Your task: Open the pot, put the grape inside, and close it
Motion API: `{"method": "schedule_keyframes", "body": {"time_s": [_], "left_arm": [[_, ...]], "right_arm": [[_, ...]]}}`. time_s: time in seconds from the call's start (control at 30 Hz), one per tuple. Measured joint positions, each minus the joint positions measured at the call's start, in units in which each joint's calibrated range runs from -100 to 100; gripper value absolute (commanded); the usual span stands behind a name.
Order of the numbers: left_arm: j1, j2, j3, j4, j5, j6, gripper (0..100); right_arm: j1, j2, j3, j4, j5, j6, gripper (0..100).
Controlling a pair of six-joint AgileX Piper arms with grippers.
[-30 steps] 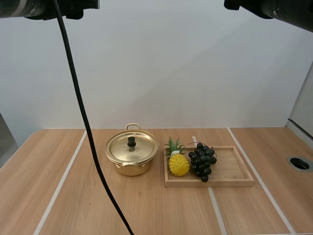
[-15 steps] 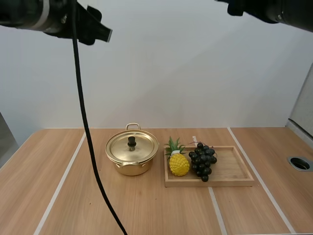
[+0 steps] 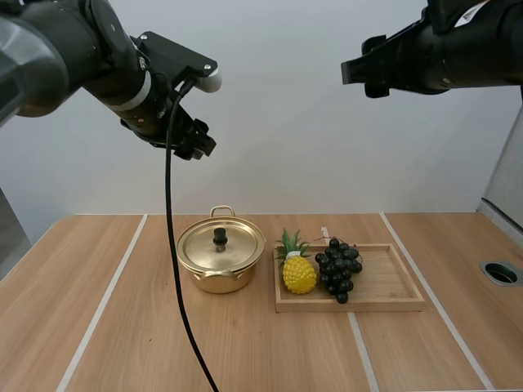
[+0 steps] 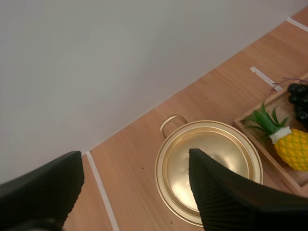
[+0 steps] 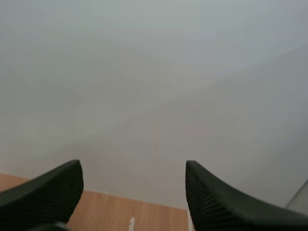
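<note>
high view has the left gripper (image 3: 194,145) hanging high above the table (image 3: 98,327), over and a little left of the pot (image 3: 219,273). the lid (image 3: 233,249) is on, its black knob (image 3: 220,237) upright in the middle. the grapes (image 3: 337,269) lie in the wooden tray (image 3: 388,287) just right of the pot, touching a toy pineapple (image 3: 299,273). the right gripper (image 3: 353,72) hovers high above the tray. in each wrist view that arm's two fingers stand wide apart with nothing between them. the step in hand looks like reaching for the lid. the left arm should come straight down, centre the knob between its fingers, and close only once the tips are level with the knob's stem. a vertical lift would then keep the pot from being dragged toward the tray.
</note>
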Motion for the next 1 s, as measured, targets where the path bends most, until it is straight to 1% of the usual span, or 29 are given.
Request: {"method": "schedule_keyframes", "body": {"time_s": [0.07,0.13,0.27,0.37,0.43,0.5,0.73,1.0], "left_arm": [[-0.16,2.0,0.0,-1.6,2.7,3.1,100],[-0.74,4.2,0.0,-2.1,5.5,5.6,100],[-2.62,9.1,0.0,-2.0,9.5,7.5,100],[-3.97,13.0,0.0,-0.7,11.2,7.8,100],[-4.52,15.8,0.0,0.1,11.4,7.8,100],[-4.83,18.4,-0.3,0.5,12.9,7.8,100],[-4.84,25.2,-3.9,2.6,15.8,7.8,100],[-4.84,31.4,-9.5,3.3,18.0,7.8,100]], "right_arm": [[0.0,1.1,0.0,1.0,2.8,-1.6,100],[0.0,1.9,0.0,1.2,3.4,-2.1,100],[0.0,2.8,0.0,1.3,4.0,-2.4,100],[0.0,2.9,0.0,1.3,4.2,-2.5,100],[0.0,2.9,0.0,1.3,4.4,-2.5,100],[0.0,2.9,0.0,1.3,5.2,-2.5,100],[0.0,3.1,0.0,1.3,6.1,-2.5,100],[0.0,3.1,0.0,1.3,6.6,-2.6,100]]}}
